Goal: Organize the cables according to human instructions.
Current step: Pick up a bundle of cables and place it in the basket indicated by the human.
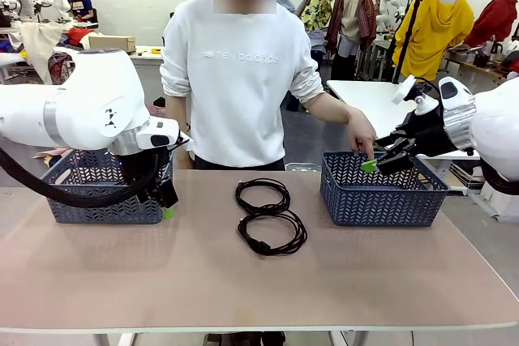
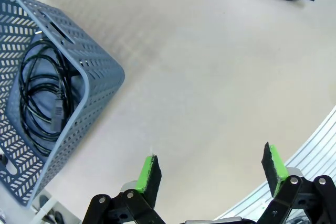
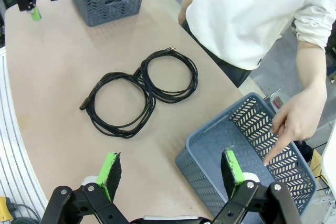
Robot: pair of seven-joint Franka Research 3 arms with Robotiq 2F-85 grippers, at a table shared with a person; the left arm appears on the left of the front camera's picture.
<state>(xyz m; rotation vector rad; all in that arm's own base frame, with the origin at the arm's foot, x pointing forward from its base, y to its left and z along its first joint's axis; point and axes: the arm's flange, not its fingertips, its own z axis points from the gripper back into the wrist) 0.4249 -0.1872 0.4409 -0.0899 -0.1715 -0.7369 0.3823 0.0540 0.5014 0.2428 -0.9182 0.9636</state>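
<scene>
Two cables (image 1: 269, 215) lie touching in the middle of the counter (image 1: 365, 273). Another cable (image 2: 44, 103) sits in the left basket (image 2: 97, 90). The person's finger (image 3: 274, 153) points into the right basket (image 3: 210, 150), maybe to show where one goes. The left hand (image 2: 211, 163) and the right hand (image 3: 170, 169) are spread and empty.

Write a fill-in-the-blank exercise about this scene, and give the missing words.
1. On the table lie ___ coiled cables.
2. The person's hand points into the basket on the robot's ___ side.
3. The left gripper and the right gripper are both ___.
Missing words: two; right; open.
</scene>
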